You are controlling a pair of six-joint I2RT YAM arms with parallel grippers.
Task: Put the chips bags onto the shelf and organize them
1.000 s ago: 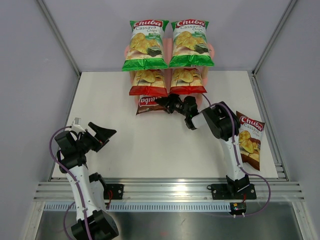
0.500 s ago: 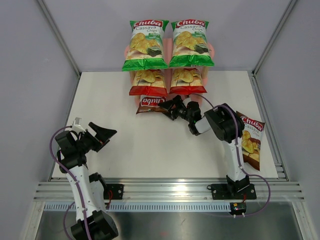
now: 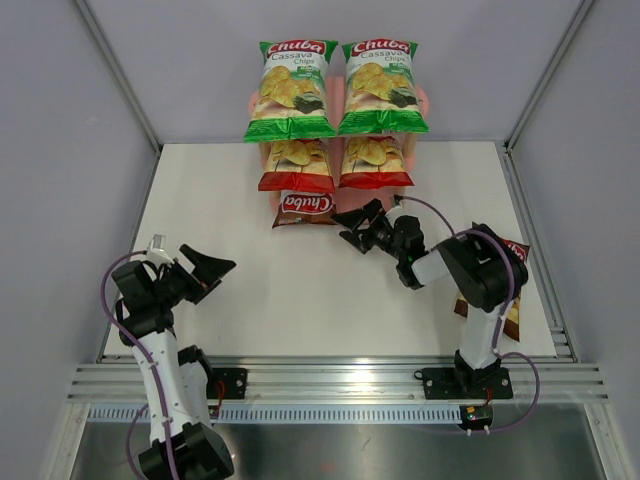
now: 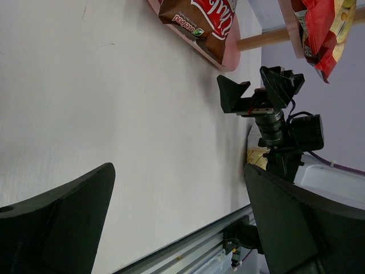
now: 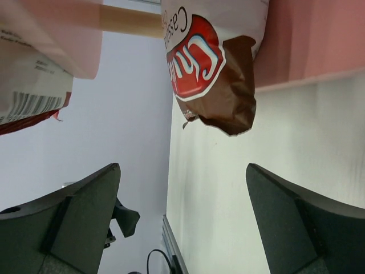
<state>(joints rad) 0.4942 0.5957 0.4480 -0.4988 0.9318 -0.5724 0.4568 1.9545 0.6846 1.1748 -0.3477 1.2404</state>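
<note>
Brown chips bag on shelf bottom tier, left half. Right fingers spread wide, empty, just right of bag, not touching. Left fingers spread, empty, well apart.

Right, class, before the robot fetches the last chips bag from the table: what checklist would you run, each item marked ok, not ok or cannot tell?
1. Right gripper open and empty: ok.
2. Right gripper apart from the shelved brown bag: ok.
3. Bare room on the bottom board beside that bag: ok, pink shows in the right wrist view.
4. Last bag on the table in plain sight: not ok, the right arm covers most of it.
5. Left gripper open, empty, well apart from the bags: ok.
</note>
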